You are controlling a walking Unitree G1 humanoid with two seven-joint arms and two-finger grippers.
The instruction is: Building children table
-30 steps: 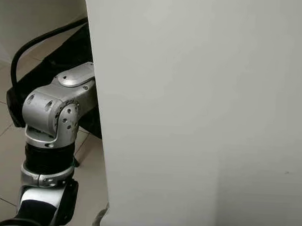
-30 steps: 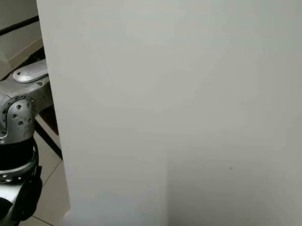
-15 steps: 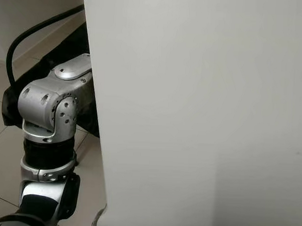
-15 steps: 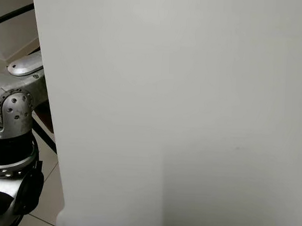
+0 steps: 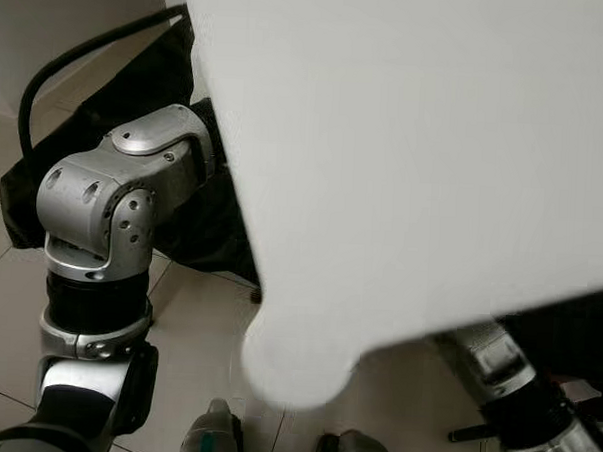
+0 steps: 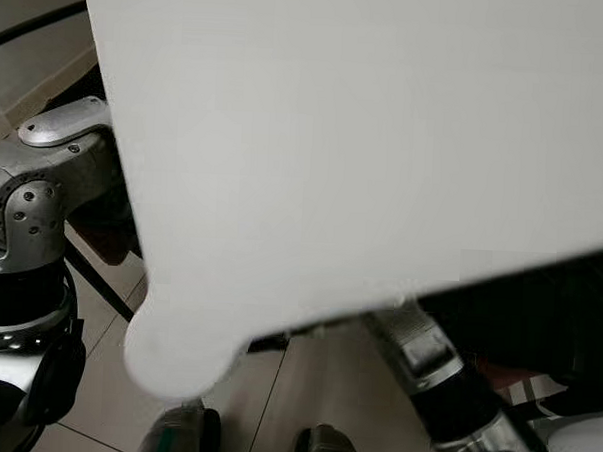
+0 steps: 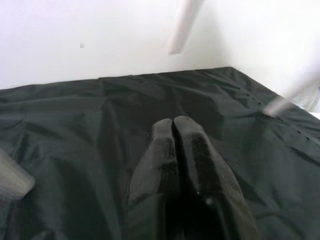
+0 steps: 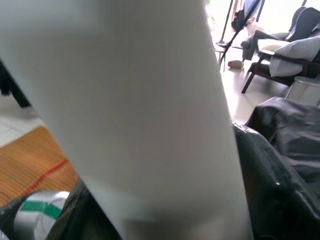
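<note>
A large white tabletop (image 5: 415, 141) hangs tilted close before me, its rounded lower corner (image 5: 296, 361) above the floor. My right forearm (image 5: 505, 385) reaches up under it. In the right wrist view a thick white table leg (image 8: 150, 125) runs straight out from the wrist, with dark shapes flanking its base, so the right gripper looks shut on it. My left arm (image 5: 113, 198) is bent beside the tabletop's left edge. The left gripper (image 7: 174, 122) is shut and empty, hovering over a black cloth (image 7: 75, 125). Blurred white legs (image 7: 184, 25) hang in the air over that cloth.
The black cloth (image 5: 127, 98) covers a work table above the tiled floor behind my left arm. My two feet (image 5: 212, 437) stand below the tabletop. The right wrist view has an orange mat (image 8: 30, 160), a green-and-white roll (image 8: 35, 210) and chairs (image 8: 285, 50) further off.
The tabletop has swung upward: its lower edge and rounded corner now show, uncovering my right forearm, my feet and the floor. The left arm has hardly moved.
</note>
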